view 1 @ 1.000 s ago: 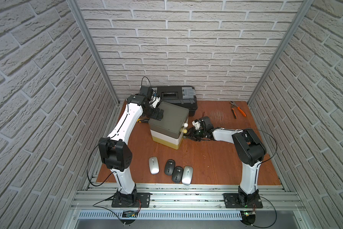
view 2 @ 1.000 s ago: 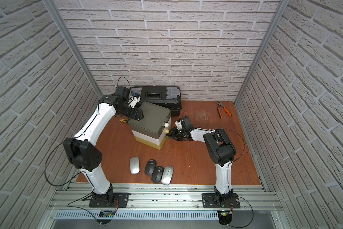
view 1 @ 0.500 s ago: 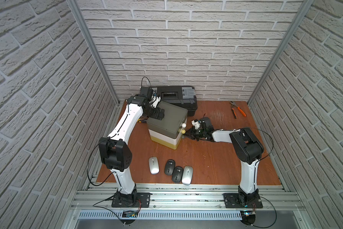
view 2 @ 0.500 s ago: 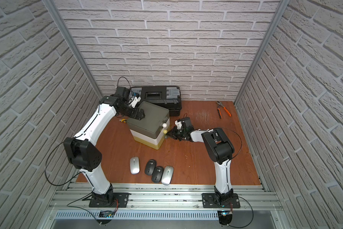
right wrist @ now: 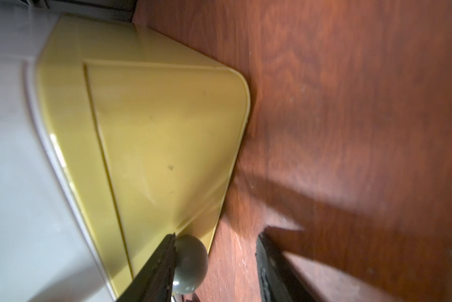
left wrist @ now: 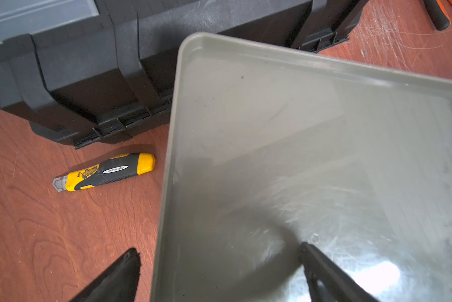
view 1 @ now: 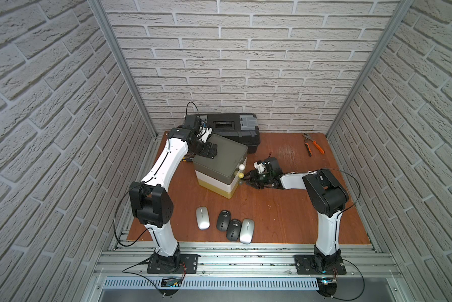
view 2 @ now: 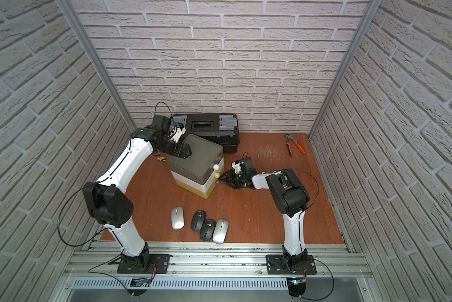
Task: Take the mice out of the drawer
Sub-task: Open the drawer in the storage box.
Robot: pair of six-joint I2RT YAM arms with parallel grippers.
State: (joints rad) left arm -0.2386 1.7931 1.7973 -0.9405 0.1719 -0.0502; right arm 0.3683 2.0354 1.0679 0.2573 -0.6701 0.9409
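Observation:
Several mice lie in a row near the table's front edge: a silver one (view 1: pixel 202 217), two black ones (view 1: pixel 223 220) (view 1: pixel 234 229) and another silver one (view 1: pixel 246 231). The drawer unit (view 1: pixel 221 167) has a grey top, a white middle and a yellow bottom drawer (right wrist: pixel 167 136), which is pushed in. My right gripper (right wrist: pixel 217 236) is open, low by the table, at that drawer's grey knob (right wrist: pixel 190 264). One finger touches the knob; the other stands apart. My left gripper (left wrist: pixel 218 248) is open, straddling the edge of the unit's grey top (left wrist: pixel 311 157).
A black toolbox (view 1: pixel 232 130) stands against the back wall right behind the drawer unit. A yellow-black utility knife (left wrist: pixel 107 171) lies on the table beside the unit. Orange-handled pliers (view 1: pixel 313 145) lie at the back right. Brick walls close in both sides.
My right gripper has crept a little toward the drawer unit and its jaws have parted from the knob. The left arm and the mice have not moved.

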